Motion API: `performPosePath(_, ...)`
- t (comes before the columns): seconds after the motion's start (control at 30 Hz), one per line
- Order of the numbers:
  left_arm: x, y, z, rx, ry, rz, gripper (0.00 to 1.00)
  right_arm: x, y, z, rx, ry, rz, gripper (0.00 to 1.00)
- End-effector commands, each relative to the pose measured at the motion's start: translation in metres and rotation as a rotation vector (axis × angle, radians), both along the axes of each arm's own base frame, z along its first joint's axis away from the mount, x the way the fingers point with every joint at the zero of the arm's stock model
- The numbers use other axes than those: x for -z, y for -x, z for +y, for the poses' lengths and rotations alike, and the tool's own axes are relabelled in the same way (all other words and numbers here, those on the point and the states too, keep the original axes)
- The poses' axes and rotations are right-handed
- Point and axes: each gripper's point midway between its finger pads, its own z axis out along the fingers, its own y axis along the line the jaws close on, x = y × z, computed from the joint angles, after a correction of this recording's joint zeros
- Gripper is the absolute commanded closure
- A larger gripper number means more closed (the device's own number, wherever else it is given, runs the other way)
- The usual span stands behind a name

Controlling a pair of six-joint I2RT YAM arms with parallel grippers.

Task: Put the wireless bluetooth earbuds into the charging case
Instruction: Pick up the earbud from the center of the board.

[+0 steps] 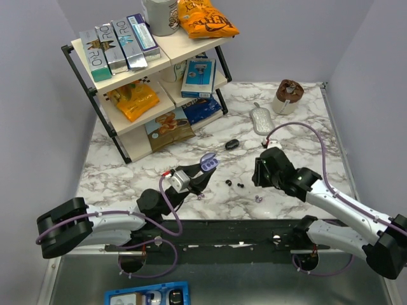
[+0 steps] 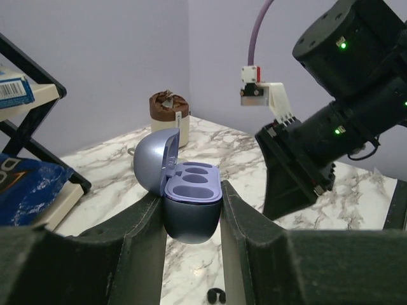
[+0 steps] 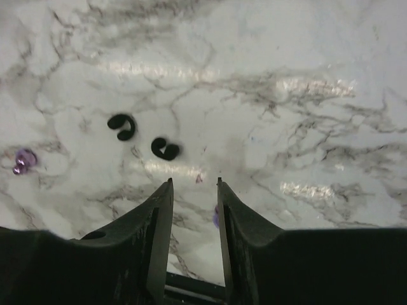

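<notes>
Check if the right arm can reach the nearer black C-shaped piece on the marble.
Likely yes: the right gripper hangs open just short of the black C-shaped piece, only bare marble between, nothing covering it.

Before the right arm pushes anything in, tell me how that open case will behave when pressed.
The case looks glossy and rounded, so it may slip or pivot in the left gripper. Its raised lid probably swings shut if knocked.
</notes>
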Motion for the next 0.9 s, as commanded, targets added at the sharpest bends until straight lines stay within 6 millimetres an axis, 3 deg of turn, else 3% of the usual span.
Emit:
performPosePath(0.0, -0.004, 0.005, 0.012, -0.026, 0.064, 0.001, 1.0, 0.032, 0.046, 0.006, -0.082, -0.02, 0.208, 0.54)
performPosePath(0.1, 0.001, 0.01, 0.011, -0.013, 0.064, 0.013, 1.0, 0.043, 0.053, 0.007, -0.074, 0.003, 0.265, 0.51)
performPosePath(0.4, 0.01, 0.017, 0.012, -0.003, 0.043, 0.034, 1.0, 0.056, 0.056, -0.017, 0.103, 0.039, 0.274, 0.41)
performPosePath(0.67, 0.014, 0.019, 0.012, 0.006, 0.044, 0.046, 1.0, 0.073, 0.063, -0.022, 0.17, 0.033, 0.318, 0.41)
performPosePath(0.87, 0.015, 0.021, 0.015, 0.004, 0.047, 0.05, 1.0, 0.08, 0.059, -0.022, 0.241, 0.006, 0.306, 0.47)
